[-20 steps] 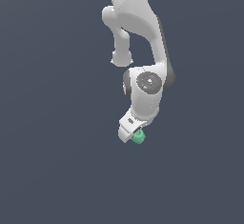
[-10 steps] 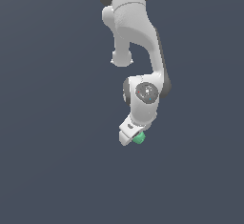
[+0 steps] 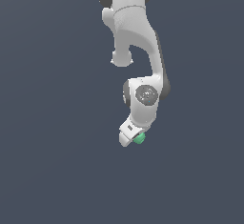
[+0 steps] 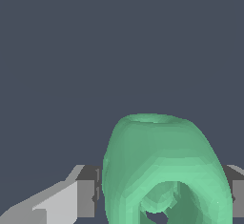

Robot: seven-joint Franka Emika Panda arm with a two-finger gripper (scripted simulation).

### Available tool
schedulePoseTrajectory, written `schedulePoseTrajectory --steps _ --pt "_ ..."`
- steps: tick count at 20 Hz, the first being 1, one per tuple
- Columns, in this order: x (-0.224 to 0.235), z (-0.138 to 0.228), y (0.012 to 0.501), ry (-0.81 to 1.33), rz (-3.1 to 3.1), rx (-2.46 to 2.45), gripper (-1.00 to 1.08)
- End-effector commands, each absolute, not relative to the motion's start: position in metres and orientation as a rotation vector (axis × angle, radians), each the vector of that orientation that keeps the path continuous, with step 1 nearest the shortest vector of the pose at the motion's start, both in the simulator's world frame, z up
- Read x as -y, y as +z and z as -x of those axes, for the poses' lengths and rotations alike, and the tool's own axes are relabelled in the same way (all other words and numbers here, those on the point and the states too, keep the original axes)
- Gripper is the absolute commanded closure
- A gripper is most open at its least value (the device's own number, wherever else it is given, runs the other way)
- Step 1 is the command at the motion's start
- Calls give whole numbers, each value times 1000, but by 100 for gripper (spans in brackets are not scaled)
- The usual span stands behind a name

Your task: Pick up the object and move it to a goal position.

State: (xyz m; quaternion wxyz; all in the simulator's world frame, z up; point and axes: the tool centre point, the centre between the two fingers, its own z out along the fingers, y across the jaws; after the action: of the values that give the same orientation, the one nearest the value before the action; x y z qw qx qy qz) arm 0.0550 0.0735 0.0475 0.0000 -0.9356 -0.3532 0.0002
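Straddling one green object (image 3: pixel 139 138), one pincer (image 3: pixel 131 137) — open.

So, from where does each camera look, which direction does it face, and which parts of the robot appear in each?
Exterior view: sits off the arm, facing the white arm against a plain dark background; the gripper hangs at its lower end.
Wrist view: sits on the wrist, looking along the grey fingers, which flank the object from both sides.
Shared: the green object, tiny in the exterior view, large in the wrist view.
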Motion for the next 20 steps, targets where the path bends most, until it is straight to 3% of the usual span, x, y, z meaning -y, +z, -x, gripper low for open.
schedulePoseTrajectory --steps 1,20 --pt "-74 -55 48 0 2939 1110 108" --pt "-41 -32 54 0 2940 1109 108"
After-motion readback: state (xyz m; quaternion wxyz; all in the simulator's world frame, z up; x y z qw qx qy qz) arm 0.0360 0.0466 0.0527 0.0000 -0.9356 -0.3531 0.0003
